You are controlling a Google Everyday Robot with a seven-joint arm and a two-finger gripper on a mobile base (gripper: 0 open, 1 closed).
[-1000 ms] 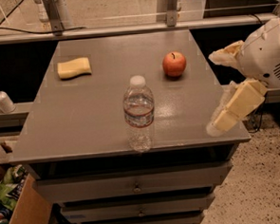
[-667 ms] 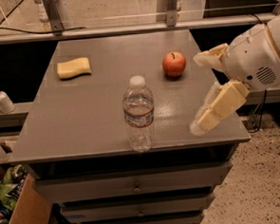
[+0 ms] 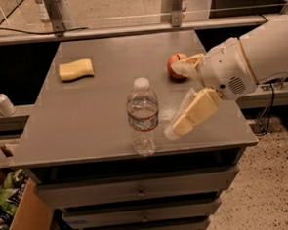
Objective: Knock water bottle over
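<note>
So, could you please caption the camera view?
Open gripper beside the upright water bottle on the table, near an apple.

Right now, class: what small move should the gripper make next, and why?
Probably a short sideways sweep of the gripper toward the water bottle, striking above its label. The water bottle stands upright near the table's front edge; the open gripper hovers just beside it, on the apple's side, not touching. A high push should tip it.

object: clear ribbed plastic water bottle, white screw cap, white label band | pose: upright, capped | place: near edge of grey surface, about centre | gripper: just right of bottle, fingers spread, not touching
</note>
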